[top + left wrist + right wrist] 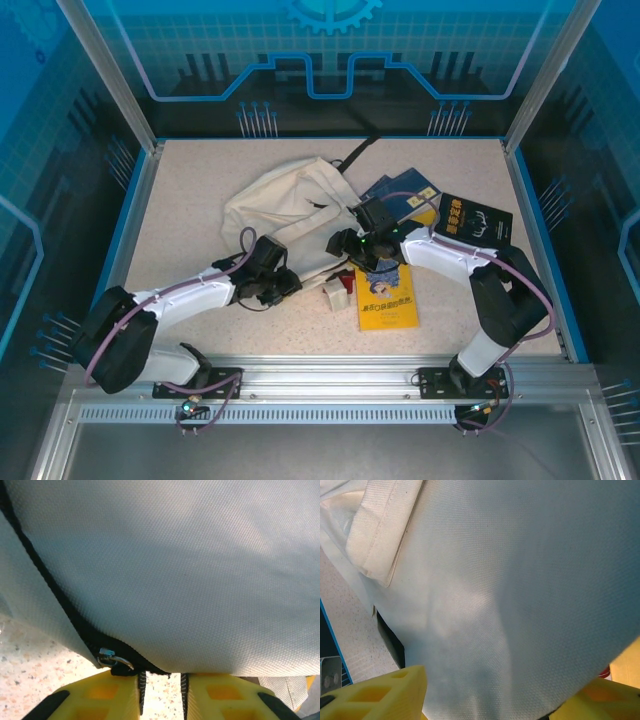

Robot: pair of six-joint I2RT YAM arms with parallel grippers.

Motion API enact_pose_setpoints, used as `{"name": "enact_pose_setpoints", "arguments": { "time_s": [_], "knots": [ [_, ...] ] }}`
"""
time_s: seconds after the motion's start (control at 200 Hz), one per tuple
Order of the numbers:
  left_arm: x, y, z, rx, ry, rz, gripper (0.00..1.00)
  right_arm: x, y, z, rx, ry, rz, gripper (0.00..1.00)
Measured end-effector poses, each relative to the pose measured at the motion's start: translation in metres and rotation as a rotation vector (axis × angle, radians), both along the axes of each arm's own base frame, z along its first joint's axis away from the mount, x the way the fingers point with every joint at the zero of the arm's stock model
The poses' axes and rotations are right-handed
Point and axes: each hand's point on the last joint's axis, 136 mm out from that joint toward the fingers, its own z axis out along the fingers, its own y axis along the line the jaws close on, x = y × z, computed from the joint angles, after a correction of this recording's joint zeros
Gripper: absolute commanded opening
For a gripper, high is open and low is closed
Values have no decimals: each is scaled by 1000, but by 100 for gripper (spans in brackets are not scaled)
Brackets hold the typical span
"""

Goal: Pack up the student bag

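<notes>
The student bag (pixel 285 205), cream fabric with black straps, lies crumpled at mid-table. My left gripper (pixel 288 286) is at its near edge. In the left wrist view its yellow fingers (pixel 112 697) stand a narrow gap apart, with speckled table showing between them. Their tips reach the bag's black zipper edge, beside the metal zipper pull (pixel 114 658). My right gripper (pixel 346 243) is against the bag's right side. Its yellow fingers (pixel 385 695) stand wide apart, and the bag's fabric (pixel 510 605) bulges between them.
A yellow book (pixel 387 296) lies front right of the bag, a black book (pixel 473 218) and a blue book (pixel 400 188) further right. A small white and red object (pixel 338 291) sits between the grippers. Blue walls ring the table.
</notes>
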Motion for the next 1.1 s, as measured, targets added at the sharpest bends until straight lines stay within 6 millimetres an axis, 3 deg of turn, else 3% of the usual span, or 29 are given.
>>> {"name": "enact_pose_setpoints", "arguments": {
  "time_s": [0.355, 0.575, 0.89, 1.101],
  "knots": [
    [5, 9, -4, 26, -45, 41, 0, 2, -1, -7, -14, 4, 1, 46],
    [2, 23, 7, 76, -80, 53, 0, 4, -8, -11, -54, -3, -12, 37],
    [-4, 51, 16, 150, -95, 44, 0, 6, -14, -17, -99, 1, -28, 35],
    [-5, 47, 20, 138, -121, -42, 38, 7, -12, -17, -100, -1, -21, 35]
  ]
}}
